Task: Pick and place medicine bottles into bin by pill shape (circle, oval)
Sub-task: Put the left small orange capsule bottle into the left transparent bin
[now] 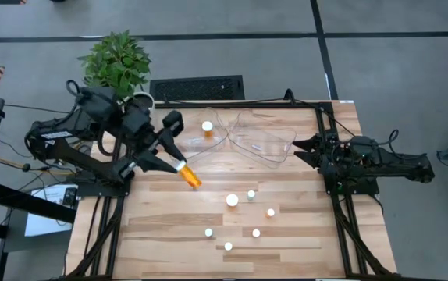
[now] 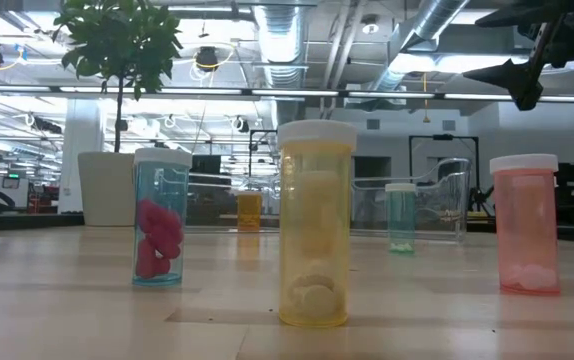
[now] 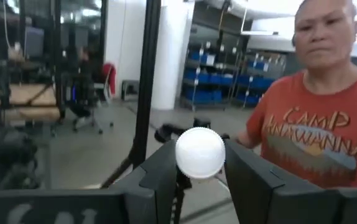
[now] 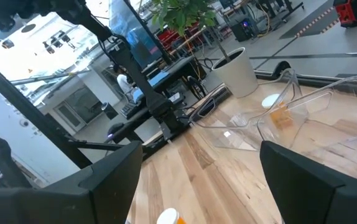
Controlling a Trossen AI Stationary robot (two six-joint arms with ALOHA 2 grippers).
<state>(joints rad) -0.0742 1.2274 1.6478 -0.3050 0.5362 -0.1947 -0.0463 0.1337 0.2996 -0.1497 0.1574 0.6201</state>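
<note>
High view, potted plant [image 1: 117,61]: stands on the table's far left corner, behind the left arm.
Left gripper [image 1: 173,163]: over the left half of the wooden table [image 1: 161,242], clenched on an orange bottle.
Held bottle [image 1: 186,173]: lies tilted between the left fingers, out over the tabletop; in the left wrist view its round white cap [image 3: 199,152] faces the camera, with a dark finger [image 3: 160,177] on each side.
Person [image 3: 318,106]: in an orange printed T-shirt, seen beyond the table in the left wrist view.
Left clear bin [image 1: 204,134]: at the table's far edge; one orange bottle with a white cap [image 1: 208,126] stands inside it.
Right clear bin [image 1: 264,140]: just beside the left bin, touching it at one corner.
Loose bottles: six white-capped bottles stand upright on the near centre of the table, the largest cap [image 1: 232,200] nearest the held bottle, the others [image 1: 229,247] spread near it and apart from one another.
Low view, nearest bottles: blue bottle [image 2: 160,216] with pink pills, yellow bottle [image 2: 315,223] with round pale pills, pink bottle [image 2: 526,224] on the right.
Right gripper [image 1: 297,151]: at the table's right edge, near the right bin, fingers spread apart and holding nothing.
</note>
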